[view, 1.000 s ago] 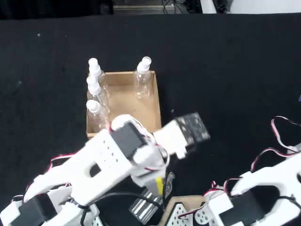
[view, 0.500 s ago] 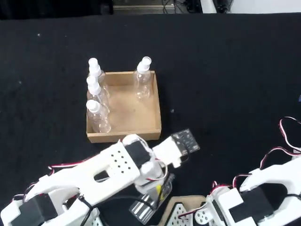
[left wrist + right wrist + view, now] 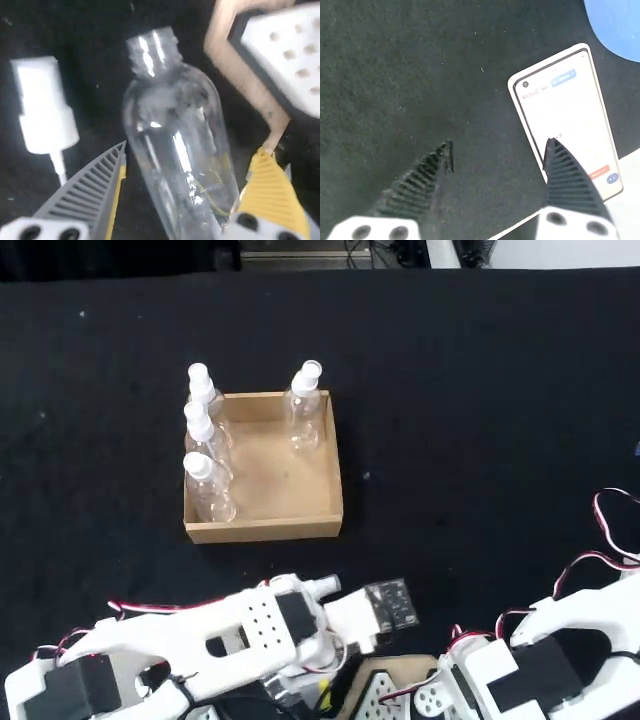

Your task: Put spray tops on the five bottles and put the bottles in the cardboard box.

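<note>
A clear bottle (image 3: 175, 125) with no top lies on the black cloth, its threaded neck pointing away from my left gripper (image 3: 190, 150). That gripper is open, with one finger on each side of the bottle's body. A loose white spray top (image 3: 45, 110) lies beside the bottle. In the high view, the cardboard box (image 3: 325, 505) holds several capped bottles: three along one wall (image 3: 205, 485) and one at a far corner (image 3: 304, 405). The left arm (image 3: 230, 640) lies low at the near edge. My right gripper (image 3: 500, 145) hangs open over bare cloth.
A phone (image 3: 565, 115) lies on the cloth close to one right finger, with a blue object (image 3: 615, 25) beyond it. A tan base plate (image 3: 235, 65) with a white perforated part (image 3: 285, 45) sits right next to the bottle. The right arm (image 3: 560, 640) rests at the near right.
The left arm has pulled back from over the box's front wall toward the near edge and dropped lower. The right arm shifted slightly to the right.
</note>
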### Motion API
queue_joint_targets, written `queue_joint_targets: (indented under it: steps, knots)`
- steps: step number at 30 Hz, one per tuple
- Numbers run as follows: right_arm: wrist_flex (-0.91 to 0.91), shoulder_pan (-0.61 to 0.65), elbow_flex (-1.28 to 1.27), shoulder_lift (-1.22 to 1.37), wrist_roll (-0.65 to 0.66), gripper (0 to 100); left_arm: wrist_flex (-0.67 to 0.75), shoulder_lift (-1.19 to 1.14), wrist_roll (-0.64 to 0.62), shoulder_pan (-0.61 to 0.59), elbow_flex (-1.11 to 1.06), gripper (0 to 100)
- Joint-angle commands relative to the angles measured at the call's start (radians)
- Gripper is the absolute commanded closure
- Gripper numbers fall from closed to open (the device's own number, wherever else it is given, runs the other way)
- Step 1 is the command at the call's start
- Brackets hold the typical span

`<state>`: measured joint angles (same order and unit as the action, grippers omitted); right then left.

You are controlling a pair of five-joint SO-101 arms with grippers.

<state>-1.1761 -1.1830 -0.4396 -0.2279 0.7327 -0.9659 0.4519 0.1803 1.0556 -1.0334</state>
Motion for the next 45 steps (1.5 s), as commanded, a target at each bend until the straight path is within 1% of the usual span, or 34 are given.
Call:
queue_joint_targets:
  steps: [1, 9, 16, 20, 22, 24, 27, 30, 32, 35, 38, 40, 43, 45]
  knots:
    - [0.02, -0.006, 0.065, -0.001, -0.002, 74.4, -0.002, 0.009, 0.003, 0.012, -0.022, 65]
    - [0.02, -0.002, 0.065, -0.001, -0.002, 74.4, -0.137, 0.017, 0.005, 0.012, -0.016, 65]
    - [0.021, -0.002, 0.065, -0.001, -0.002, 74.4, -0.126, 0.017, -0.002, -0.054, 0.019, 65]
    - [0.021, -0.002, 0.065, -0.005, -0.002, 74.4, -0.126, 0.017, -0.005, -0.045, 0.007, 65]
    - [0.018, -0.002, 0.074, -0.005, -0.002, 74.4, -0.126, 0.017, -0.005, -0.047, 0.01, 68]
    - [0.014, -0.002, 0.094, -0.002, -0.002, 74.4, -0.126, 0.017, -0.005, -0.044, 0.027, 76]
    - [0.014, -0.006, 0.107, -0.004, -0.002, 74.4, -0.149, 0.017, -0.005, -0.001, 0.05, 86]
    - [0.012, -0.008, 0.107, -0.005, -0.003, 74.4, -0.209, 0.017, 0.005, 0.058, 0.065, 90]
    - [0.011, -0.009, 0.105, -0.005, -0.003, 74.4, -0.247, 0.017, 0.008, 0.061, 0.081, 90]
    - [-0.018, -0.011, 0.108, -0.007, -0.029, 74.4, -0.276, 0.017, 0.071, 0.008, 0.11, 90]
    - [-0.051, -0.003, 0.108, -0.007, -0.038, 74.4, -0.25, 0.017, 0.101, -0.077, 0.104, 90]
    - [-0.071, -0.002, 0.108, -0.008, -0.038, 74.4, -0.226, 0.017, 0.103, -0.124, 0.084, 90]
    - [-0.077, 0.009, 0.099, -0.047, -0.038, 74.4, -0.196, 0.017, 0.103, -0.154, 0.064, 89]
    - [-0.078, 0.015, 0.082, -0.087, -0.038, 74.4, -0.196, 0.017, 0.097, -0.157, 0.054, 85]
